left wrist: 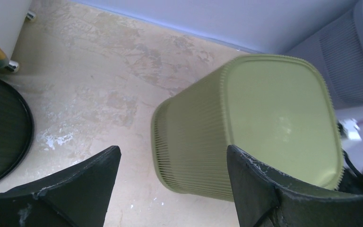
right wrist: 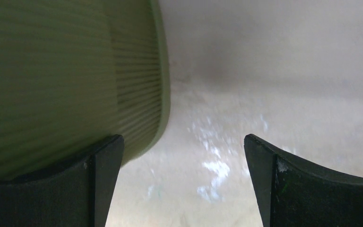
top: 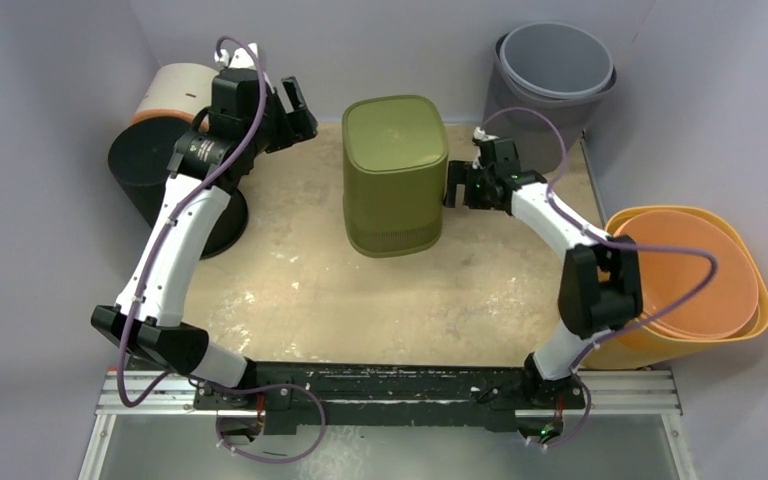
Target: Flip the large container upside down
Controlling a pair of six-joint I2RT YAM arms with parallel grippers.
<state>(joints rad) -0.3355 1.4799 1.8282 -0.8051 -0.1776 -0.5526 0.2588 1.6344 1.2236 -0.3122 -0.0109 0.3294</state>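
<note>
- The bench [top: 290, 270] is a worn beige surface. The olive-green ribbed container [top: 395, 170] stands about mid-bench, nearer the far wall.
- A yellow tub [top: 760, 320] with an orange tub [top: 690, 270] nested inside it sits well to the right of the container and nearer the arm bases, off the bench edge.
- The olive-green ribbed container has its closed flat base facing up and its wider rim down on the bench. The left wrist view shows the base panel and the ribbed walls flaring toward the bench.
- A black round bin [top: 150, 170] lies well to the left of the container, at the bench's left edge.
- Stacked grey bins [top: 520, 110] stand behind and to the right of the container, in the far corner.
- A white drum with an orange band [top: 175, 90] sits behind the black round bin, far left of the container.
- The left arm [top: 175, 240] reaches up to the container's far-left side, and the right arm [top: 560, 225] bends in toward its right wall.
- The left pincer [top: 300, 115] hangs apart from the container's far-left corner, fingers spread and holding nothing.
- The right pincer [top: 457, 187] sits just beside the container's right wall, low near the rim. Its fingers are spread, and one finger [right wrist: 99, 179] is close against the ribbed wall, though I cannot tell whether it touches.
</note>
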